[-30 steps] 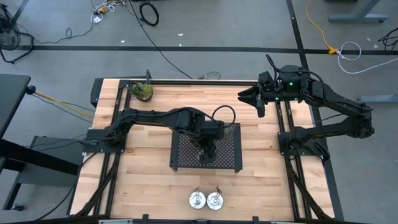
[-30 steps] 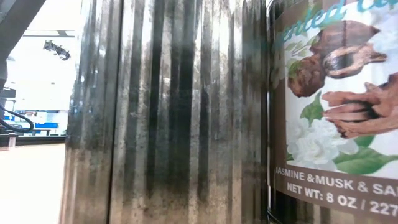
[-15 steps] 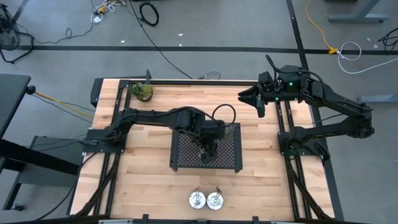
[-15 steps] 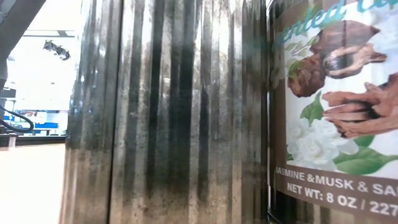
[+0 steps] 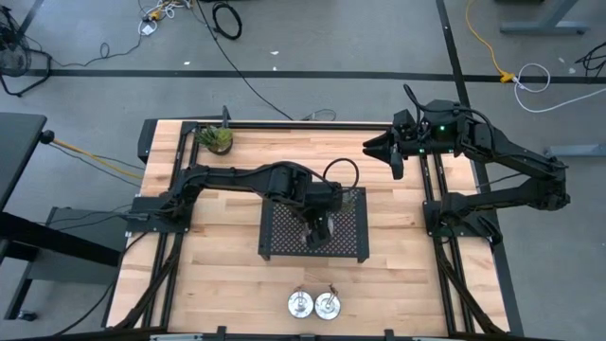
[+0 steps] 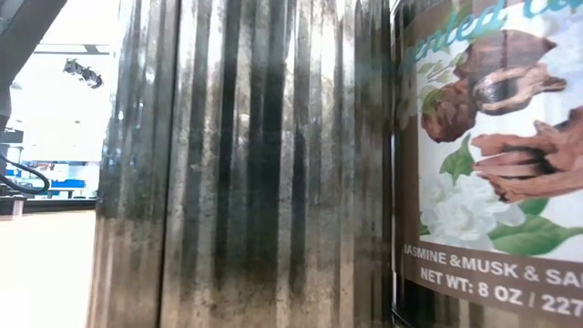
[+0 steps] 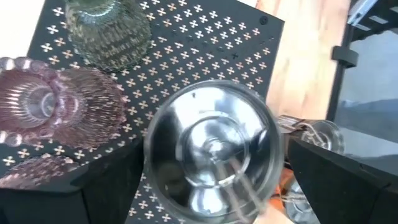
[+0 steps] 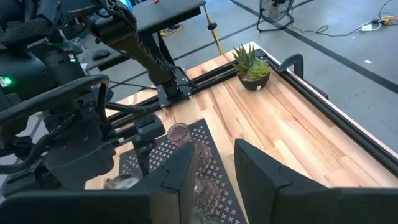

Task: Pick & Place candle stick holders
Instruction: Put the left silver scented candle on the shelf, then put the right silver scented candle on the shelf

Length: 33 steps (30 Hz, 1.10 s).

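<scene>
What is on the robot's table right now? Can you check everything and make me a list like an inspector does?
Surface: wooden table, with a black perforated tray in the middle.
Job's things: on the tray, a silver dish, a green glass holder and a pink glass holder; another pink edge shows beside it. Two silver dishes wait on the table's near edge.
Clutter: small potted plant at a far corner; a ribbed tin and a labelled candle jar block the low view.
Grippers: left gripper open over the tray, straddling the silver dish; right gripper parked at the far right edge, holding nothing.
Cables: several on the floor.
Surroundings: grey floor, no person seen.
</scene>
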{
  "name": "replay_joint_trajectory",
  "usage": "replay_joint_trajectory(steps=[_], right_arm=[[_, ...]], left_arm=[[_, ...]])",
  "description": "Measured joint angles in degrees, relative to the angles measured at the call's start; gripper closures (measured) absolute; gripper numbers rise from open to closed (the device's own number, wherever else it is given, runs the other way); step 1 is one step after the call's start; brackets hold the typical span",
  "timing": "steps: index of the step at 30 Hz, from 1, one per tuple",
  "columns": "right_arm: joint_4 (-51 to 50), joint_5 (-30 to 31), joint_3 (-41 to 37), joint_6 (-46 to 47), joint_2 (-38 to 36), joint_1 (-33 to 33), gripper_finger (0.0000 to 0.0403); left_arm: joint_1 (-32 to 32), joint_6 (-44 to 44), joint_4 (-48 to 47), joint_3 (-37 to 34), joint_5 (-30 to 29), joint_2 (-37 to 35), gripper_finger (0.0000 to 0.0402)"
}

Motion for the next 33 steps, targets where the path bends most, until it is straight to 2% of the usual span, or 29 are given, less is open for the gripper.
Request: replay_joint_trajectory(steps=[5,19,27,33], right_arm=[[0.00,0.00,0.00,-0.02,0.00,0.02,0.0291],[-0.02,0.00,0.02,-0.02,0.00,0.02,0.0291],[-0.02,-0.02,0.07,-0.02,0.00,0.00,0.0291],[-0.63,-0.02,0.07,-0.02,0.00,0.01,0.0291]], left_arm=[[-0.05,-0.01,-0.05,0.01,3.18,-0.02,0.0012],[0.01,0.26,-0.64,0.01,2.90,-0.34,0.0012],[0.84,-0.16,-2.94,0.01,-3.14,-4.50,0.0012],[-0.40,-9.06,-7.74,0.04,-6.33,-8.21,0.0012]])
